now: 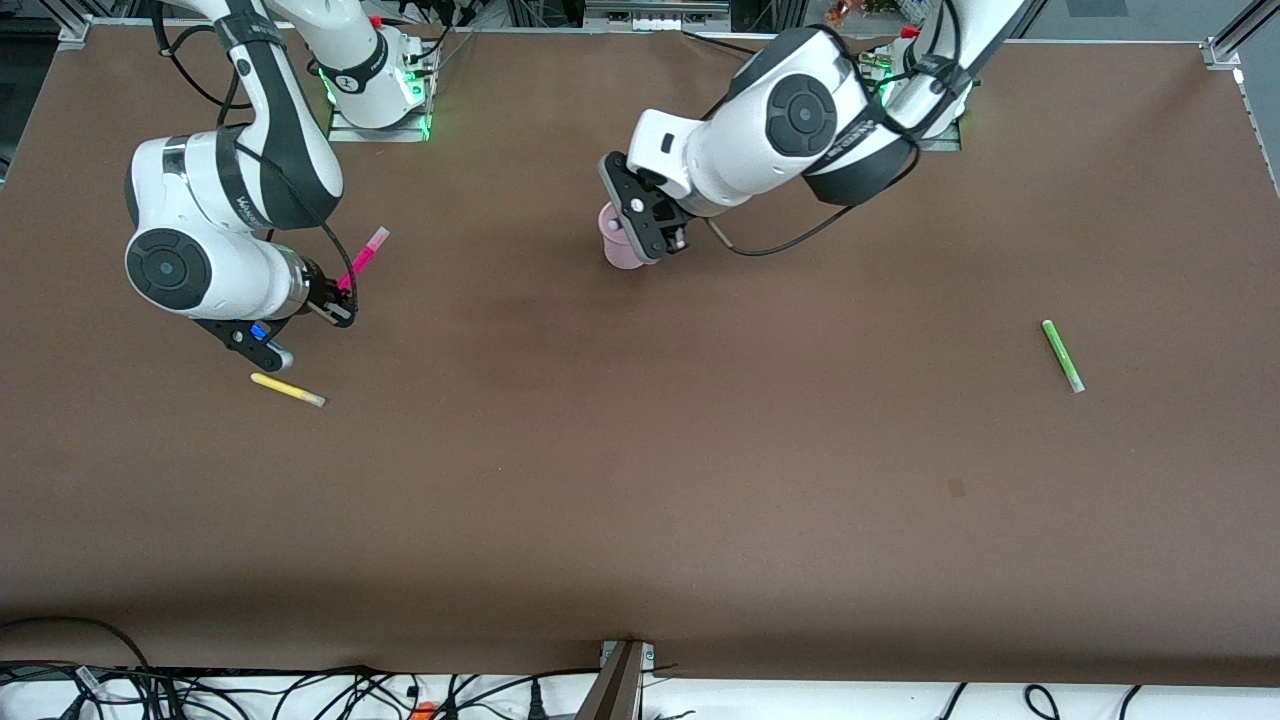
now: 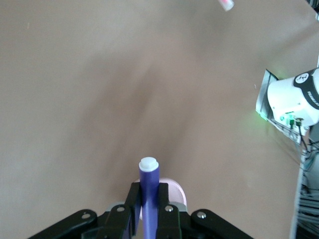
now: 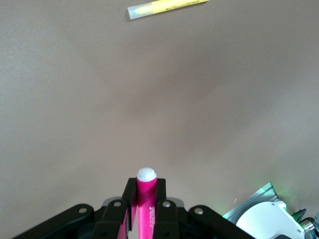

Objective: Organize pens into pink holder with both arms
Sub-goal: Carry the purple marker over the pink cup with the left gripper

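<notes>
1. Right gripper [image 1: 340, 300]: positioned in the air over the table [image 1: 640, 500] at the right arm's end; its fingers [image 3: 130, 196] are clamped on the magenta pen [image 1: 362, 259], which is tilted with its pale cap end pointing up and away from the gripper.
2. Yellow pen [image 1: 288, 390]: lies flat on the table, near the right gripper and nearer to the front camera than it.
3. Left gripper [image 1: 640, 225]: positioned directly over the pink holder [image 1: 618, 245]; its fingers [image 2: 133, 204] are clamped on the purple pen [image 2: 149, 191].
4. Pink holder: stands upright on the table, mid-table, partly hidden by the left gripper.
5. Green pen [image 1: 1062, 355]: lies flat at the left arm's end, well apart from the holder and nearer to the front camera.
</notes>
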